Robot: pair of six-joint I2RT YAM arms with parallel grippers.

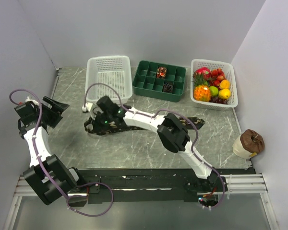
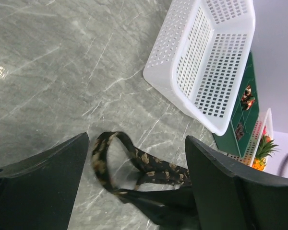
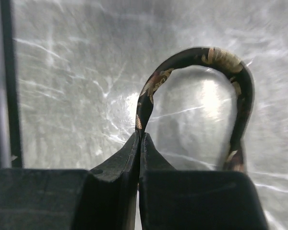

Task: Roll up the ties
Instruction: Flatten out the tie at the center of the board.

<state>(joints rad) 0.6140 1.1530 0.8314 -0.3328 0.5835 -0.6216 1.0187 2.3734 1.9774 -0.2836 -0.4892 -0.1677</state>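
In the top view a tie (image 1: 196, 121) lies across mid-frame on the worktop (image 1: 134, 148), its left end in the right tool (image 3: 140, 140). Behind it, left to right: a mesh basket (image 1: 109, 60), a divided tray (image 1: 158, 94) holding two rolled ties (image 1: 161, 72), a fruit basket (image 1: 214, 63)

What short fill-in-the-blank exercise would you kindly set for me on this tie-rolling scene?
1. The right gripper is ___ on the tie, which arches up in a loop.
2. The left gripper has its jaws wide ___.
3. Two rolled ties sit in compartments of the ___ tray.
Missing words: shut; open; green.
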